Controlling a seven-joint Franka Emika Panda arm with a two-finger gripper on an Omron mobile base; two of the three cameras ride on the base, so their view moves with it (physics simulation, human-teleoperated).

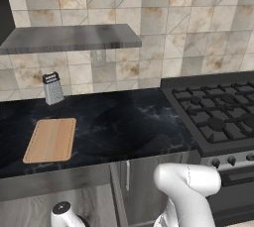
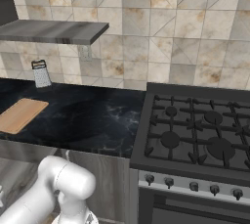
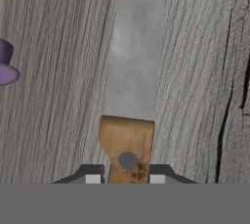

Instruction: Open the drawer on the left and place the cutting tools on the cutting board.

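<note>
Pointing down, claw (image 3: 126,174) pinching knife (image 3: 129,105) handle

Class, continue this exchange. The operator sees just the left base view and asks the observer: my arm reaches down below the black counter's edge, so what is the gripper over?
Observer: In the hand view the gripper is over a small knife with a brown wooden handle and silver blade, lying on grey wood grain.
Operator: Is it gripped?
Observer: The fingertips closely flank the handle, one on each side. I cannot confirm a firm grip.
Operator: And the other cutting tool?
Observer: A purple peeler shows at that view's left edge, apart from the knife.
</note>
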